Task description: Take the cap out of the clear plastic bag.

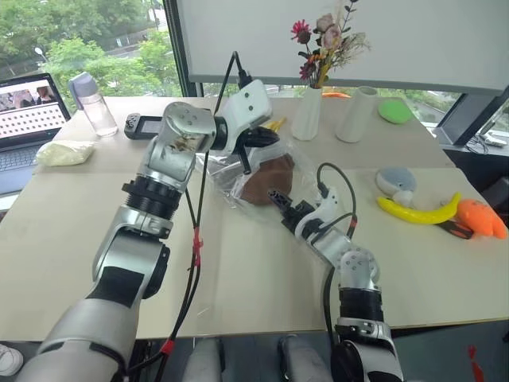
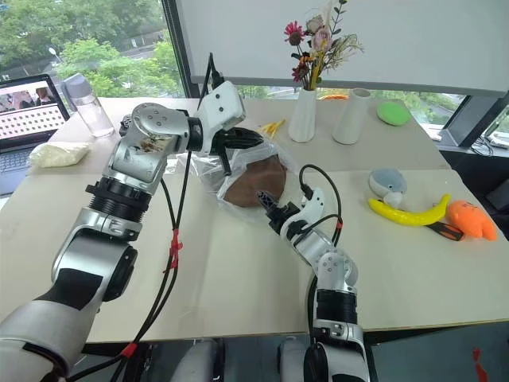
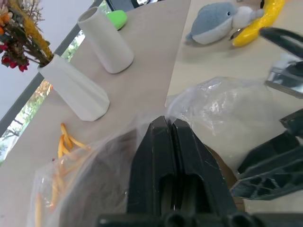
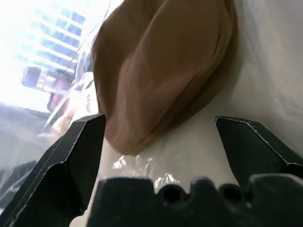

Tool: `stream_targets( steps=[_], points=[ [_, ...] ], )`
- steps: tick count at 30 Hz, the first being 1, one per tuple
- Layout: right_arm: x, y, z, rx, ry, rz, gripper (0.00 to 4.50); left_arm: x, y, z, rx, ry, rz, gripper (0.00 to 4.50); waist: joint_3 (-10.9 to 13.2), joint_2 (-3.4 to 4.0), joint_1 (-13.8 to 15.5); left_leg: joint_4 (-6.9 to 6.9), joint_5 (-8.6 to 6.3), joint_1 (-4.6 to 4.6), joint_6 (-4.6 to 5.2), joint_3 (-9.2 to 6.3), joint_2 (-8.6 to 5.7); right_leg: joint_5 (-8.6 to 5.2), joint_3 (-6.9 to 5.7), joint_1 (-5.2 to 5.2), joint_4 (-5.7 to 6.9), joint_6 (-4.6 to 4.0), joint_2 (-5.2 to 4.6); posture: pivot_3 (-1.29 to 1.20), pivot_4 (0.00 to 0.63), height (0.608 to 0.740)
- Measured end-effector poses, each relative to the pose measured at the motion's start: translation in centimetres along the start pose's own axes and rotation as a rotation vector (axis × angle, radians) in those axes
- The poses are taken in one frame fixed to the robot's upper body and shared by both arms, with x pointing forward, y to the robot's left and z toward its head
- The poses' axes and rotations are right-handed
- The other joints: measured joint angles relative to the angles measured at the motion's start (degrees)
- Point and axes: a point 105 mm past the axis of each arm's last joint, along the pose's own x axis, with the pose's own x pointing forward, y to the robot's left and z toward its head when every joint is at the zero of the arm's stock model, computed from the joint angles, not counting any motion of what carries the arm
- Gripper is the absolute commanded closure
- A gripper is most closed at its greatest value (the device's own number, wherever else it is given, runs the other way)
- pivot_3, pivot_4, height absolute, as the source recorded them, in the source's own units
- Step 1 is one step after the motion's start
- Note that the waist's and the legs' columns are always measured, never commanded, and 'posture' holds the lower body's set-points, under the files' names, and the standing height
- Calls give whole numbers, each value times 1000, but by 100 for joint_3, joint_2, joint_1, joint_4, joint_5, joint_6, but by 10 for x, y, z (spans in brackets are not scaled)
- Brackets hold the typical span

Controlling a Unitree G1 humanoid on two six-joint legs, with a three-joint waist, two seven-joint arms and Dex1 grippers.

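Observation:
The clear plastic bag lies crumpled at the table's middle, its upper edge pulled up off the surface. My left gripper is shut on that edge, and its closed fingertips pinch the film. The dark brown cap sits inside the bag, on the side facing my right arm. My right gripper is low over the table just in front of the cap, open, with its fingers spread wide on either side of the brown fabric and crinkled film under them.
Behind the bag stand a white vase with flowers and a white cylinder. A plush whale, a banana and an orange toy lie to the right. A bottle, a laptop and a white pouch are on the left.

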Motion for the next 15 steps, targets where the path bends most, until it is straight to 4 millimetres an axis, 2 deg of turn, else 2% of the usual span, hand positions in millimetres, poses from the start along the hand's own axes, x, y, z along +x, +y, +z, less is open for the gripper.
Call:
stream_targets(
  steps=[8, 11, 15],
  points=[
    [13, 1, 3, 44, -3, 15, 0, 1, -9, -4, -26, 3, -13, 4468, 0, 0, -15, 1, 0, 4, 0, 0, 0, 1, 1, 5, 0, 0, 1, 0, 150, 740],
    [18, 1, 0, 58, 11, 24, 698, 1, -9, -5, -33, 6, -12, 4500, 0, 0, -34, 1, 0, 7, 0, 0, 0, 1, 1, 7, 1, 1, 1, 0, 150, 740],
    [26, -4, -5, 90, 26, 24, 2091, 3, -12, -5, -39, 1, -10, 4500, 0, 0, -109, -1, 0, 9, 0, 0, 0, 1, 2, 7, 0, 0, 1, 0, 150, 740]
  ],
)
